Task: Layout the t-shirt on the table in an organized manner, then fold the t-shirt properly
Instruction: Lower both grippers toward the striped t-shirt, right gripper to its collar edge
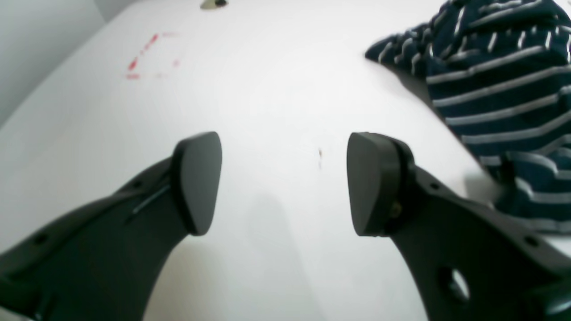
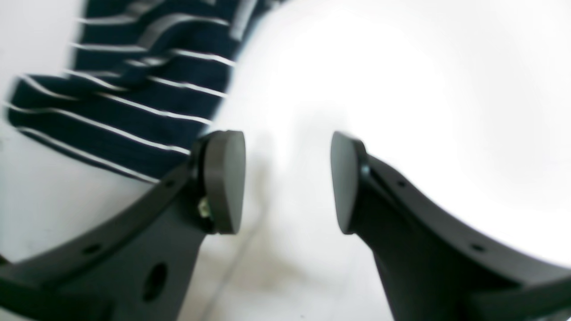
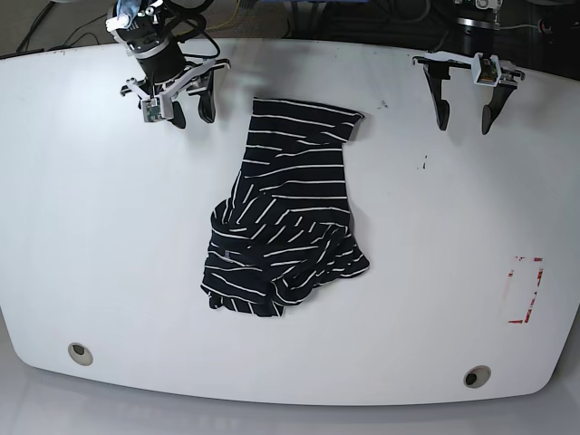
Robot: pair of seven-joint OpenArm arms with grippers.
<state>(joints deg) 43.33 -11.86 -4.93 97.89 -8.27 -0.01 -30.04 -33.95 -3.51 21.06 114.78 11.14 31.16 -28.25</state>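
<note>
The black t-shirt point(image 3: 285, 213) with thin white stripes lies crumpled in a heap in the middle of the white table point(image 3: 100, 245). Its upper part is flatter and its lower part is bunched in folds. In the wrist views the t-shirt point(image 1: 504, 89) fills the upper right, and the t-shirt point(image 2: 142, 89) the upper left. My left gripper point(image 3: 464, 122) hangs open at the far right of the table, well clear of the cloth, with nothing between its fingers point(image 1: 198, 183). My right gripper point(image 3: 191, 118) stands open at the far left, just beside the shirt's top corner, empty.
A red-marked rectangle point(image 3: 526, 290) is on the table's right side, and red marks point(image 1: 142, 55) show in the left wrist view. Two round grommets point(image 3: 80, 352) point(image 3: 475, 375) sit near the front edge. Small dark specks point(image 3: 422, 164) lie near the left gripper.
</note>
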